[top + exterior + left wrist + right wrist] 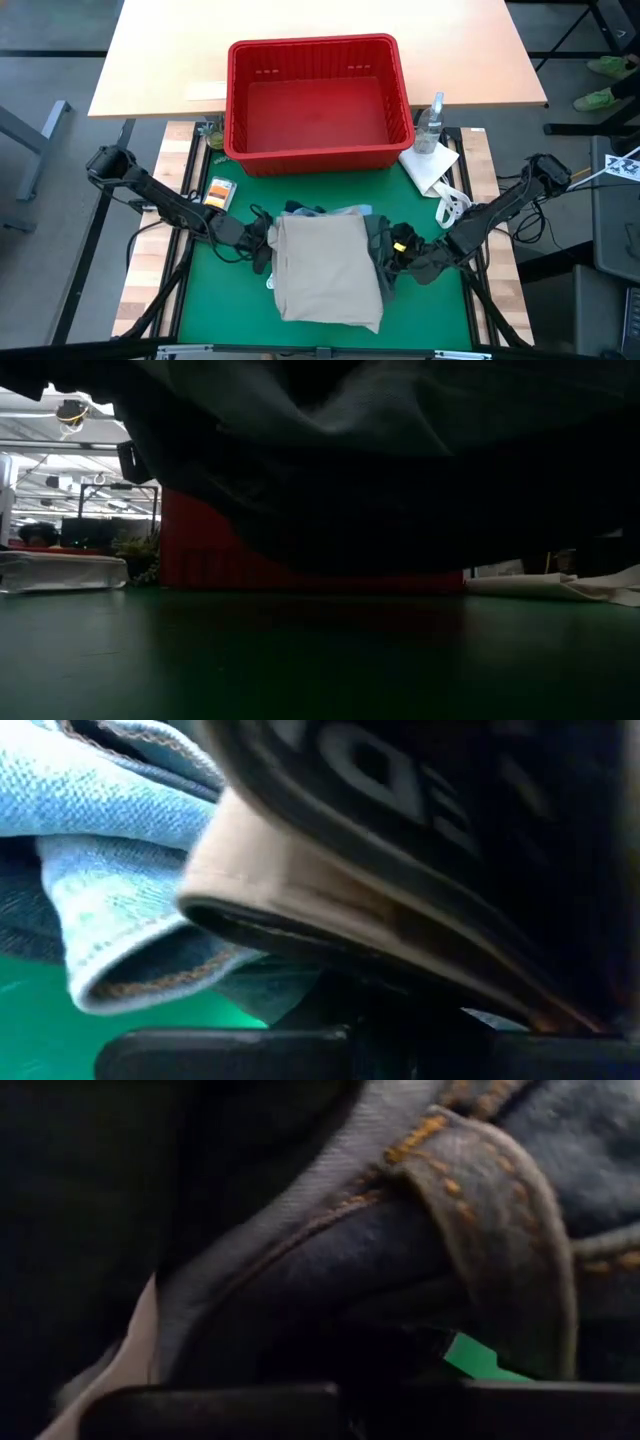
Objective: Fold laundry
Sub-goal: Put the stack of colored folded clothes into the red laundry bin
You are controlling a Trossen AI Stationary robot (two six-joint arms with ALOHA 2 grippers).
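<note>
Laundry [325, 262] (beige piece topmost) lies between both closed jaws

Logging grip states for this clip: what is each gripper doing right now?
Left gripper: shut, at the left edge of the laundry pile; the held piece cannot be told.
Right gripper: shut at the pile's right edge, holding dark blue denim.

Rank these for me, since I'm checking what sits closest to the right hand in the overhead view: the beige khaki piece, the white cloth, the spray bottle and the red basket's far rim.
From the right hand:
1. Beige khaki piece, right beside it, toward table centre.
2. White cloth, farther back on the right.
3. Spray bottle, behind the cloth.
4. Red basket, its far rim at the back.
</note>
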